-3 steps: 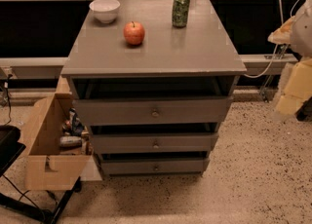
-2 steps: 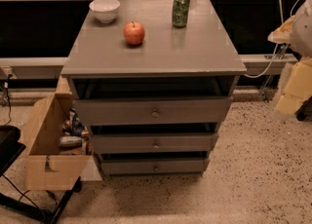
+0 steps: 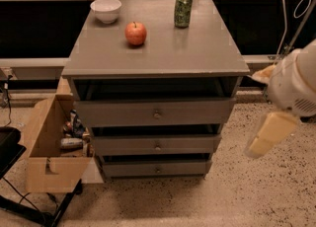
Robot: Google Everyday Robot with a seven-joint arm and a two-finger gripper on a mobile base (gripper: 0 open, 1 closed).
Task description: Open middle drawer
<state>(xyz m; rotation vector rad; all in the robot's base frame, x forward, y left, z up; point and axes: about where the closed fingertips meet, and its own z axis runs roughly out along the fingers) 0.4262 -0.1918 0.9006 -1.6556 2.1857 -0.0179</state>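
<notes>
**Progress.** The middle drawer [image 3: 128, 145] is the second of three in the grey cabinet [image 3: 158, 53], below the taller top drawer [image 3: 118, 113] and above the bottom drawer [image 3: 128, 168]. Its front lies roughly in line with the fronts above and below, with a dark gap over it, so I judge it not yet pulled out. The gripper [image 3: 266, 137] hangs to the right of the cabinet a little above the height of the cabinet top. It is well apart from the cabinet and touches nothing. It is fully open. Nothing of the task appears done. The approach to the knob [image 3: 158, 147], the grasp and the pull are all outstanding.

**Materials and shapes.**
- The cabinet is matt grey painted wood, with a flat top and square edges.
- Each drawer front is a plain wide slab with one small round knob at its centre (a small target, likely to need a well-centred approach).
- On the cabinet top sit a white ceramic-looking bowl [image 3: 105, 10], a smooth red apple [image 3: 136, 33] and a green metal can [image 3: 183, 10], all toward the cabinet's rear.
- An open cardboard box [image 3: 44, 147] holding mixed items stands just beside the cabinet's left flank.
- The arm [image 3: 296, 80] is smooth white and cream, with rounded housings.
- The floor [image 3: 256, 196] under the cabinet is hard, speckled stone.
</notes>
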